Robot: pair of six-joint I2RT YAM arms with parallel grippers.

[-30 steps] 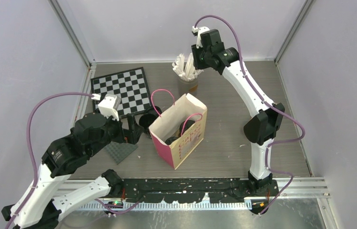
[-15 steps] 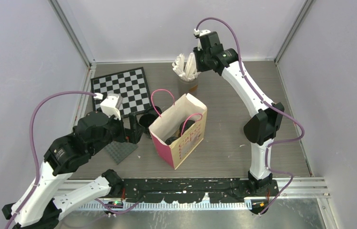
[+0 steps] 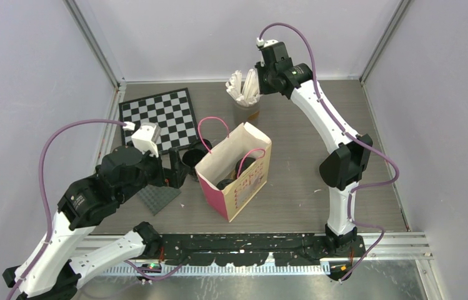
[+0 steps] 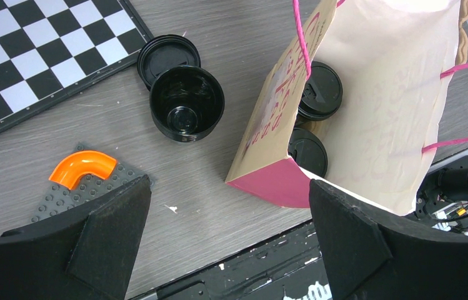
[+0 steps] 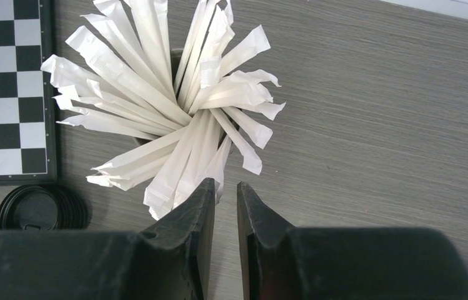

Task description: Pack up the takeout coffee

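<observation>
The pink paper bag (image 3: 234, 172) stands open mid-table, and two lidded black coffee cups (image 4: 320, 90) (image 4: 308, 150) sit inside it. A third black cup (image 4: 187, 103) stands uncovered just left of the bag, its round lid (image 4: 169, 56) lying flat beside it. My left gripper (image 4: 228, 231) hangs above the table near the bag's front corner, open wide and empty. At the far side my right gripper (image 5: 225, 184) hovers over the cup of white wrapped sticks (image 5: 175, 94). Its jaws are down to a narrow gap with nothing between them, and its left finger (image 5: 203, 206) lies against the stick ends.
A chessboard (image 3: 159, 119) lies at the back left. A grey studded plate (image 3: 156, 197) with an orange curved piece (image 4: 84, 169) sits near the left gripper. The black rail (image 3: 250, 247) runs along the near edge. Pink bag handles (image 3: 212, 128) stick up.
The right wrist has shifted slightly to the right over the sticks, and its jaws have narrowed. The left arm has hardly moved.
</observation>
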